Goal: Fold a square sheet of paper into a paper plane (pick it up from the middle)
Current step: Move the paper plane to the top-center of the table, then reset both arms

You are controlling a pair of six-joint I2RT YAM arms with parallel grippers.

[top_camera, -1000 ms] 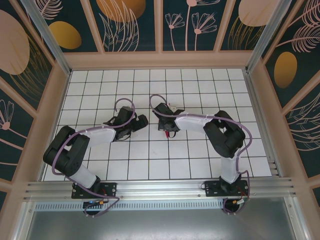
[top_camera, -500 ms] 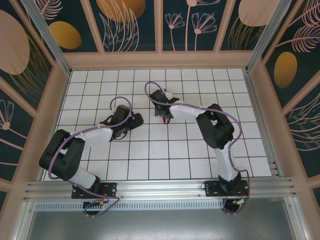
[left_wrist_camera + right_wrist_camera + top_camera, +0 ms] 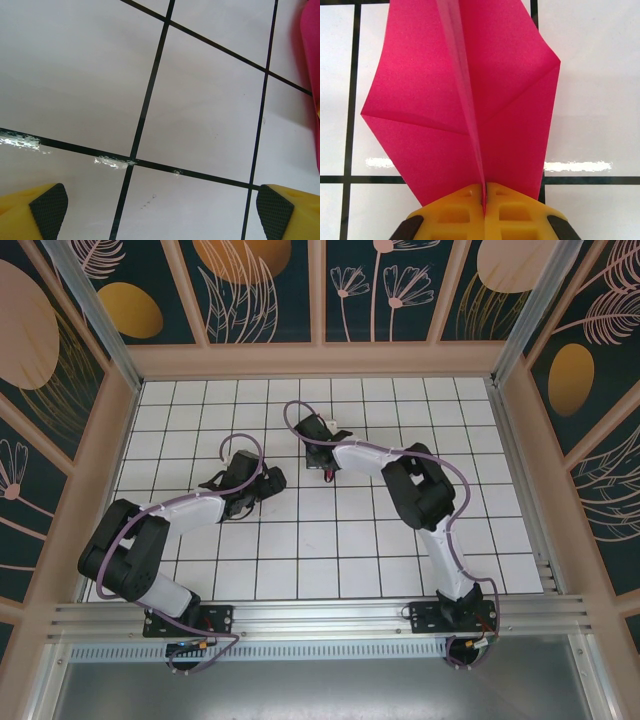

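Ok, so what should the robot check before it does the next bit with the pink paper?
1. The right gripper has hold of the pink paper: ok, its fingers are shut on the centre crease.
2. The left gripper is ready to help: ok, it is open with nothing between its fingers.
3. The left gripper is close to the paper: ok, a pink edge shows at the right side of the left wrist view, and the two are not touching.
4. The two wings match: cannot tell, the top of the paper runs out of the picture.
5. The paper is lifted off the table: cannot tell.
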